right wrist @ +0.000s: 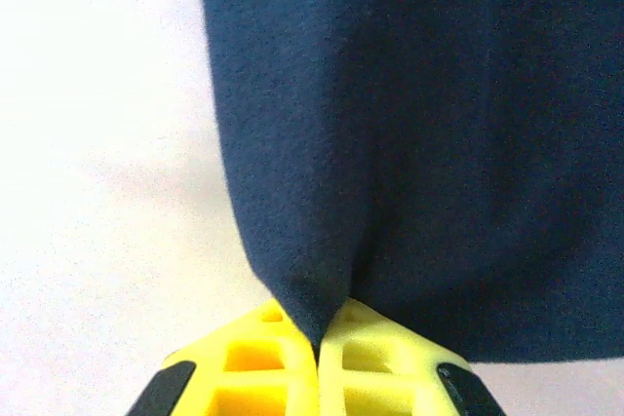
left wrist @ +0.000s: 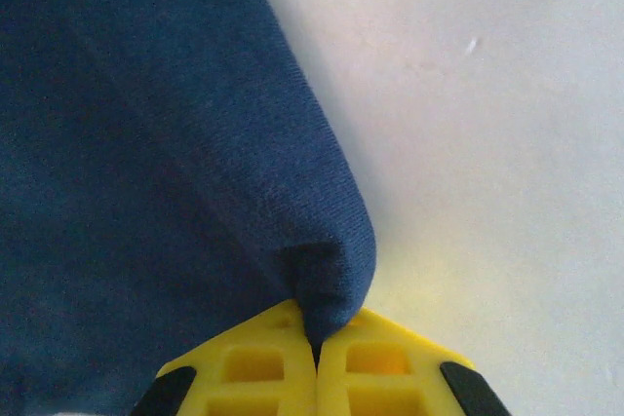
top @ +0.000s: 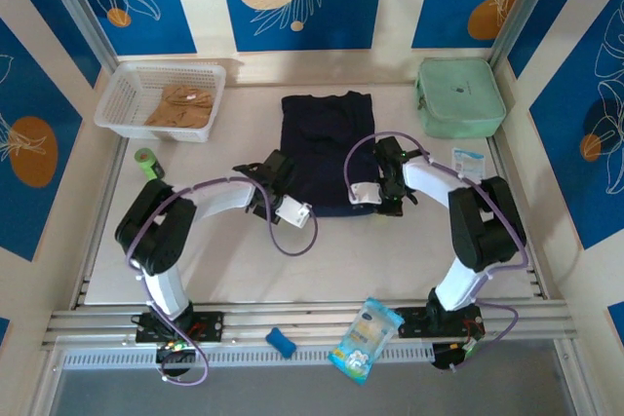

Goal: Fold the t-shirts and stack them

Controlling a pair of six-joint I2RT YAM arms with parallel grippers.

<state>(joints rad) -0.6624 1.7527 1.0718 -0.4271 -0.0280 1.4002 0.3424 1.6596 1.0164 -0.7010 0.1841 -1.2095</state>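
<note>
Both the left arm (top: 156, 231) and right arm (top: 483, 226) have chunky black joints, white links, loopy purple cables (top: 289, 251) and bright yellow fingers (left wrist: 249, 367) with square hollow pockets.

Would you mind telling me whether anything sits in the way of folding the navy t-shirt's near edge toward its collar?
Nothing visible does. The left gripper and right gripper already pinch near corners of the navy t-shirt, whose top is bare.
</note>
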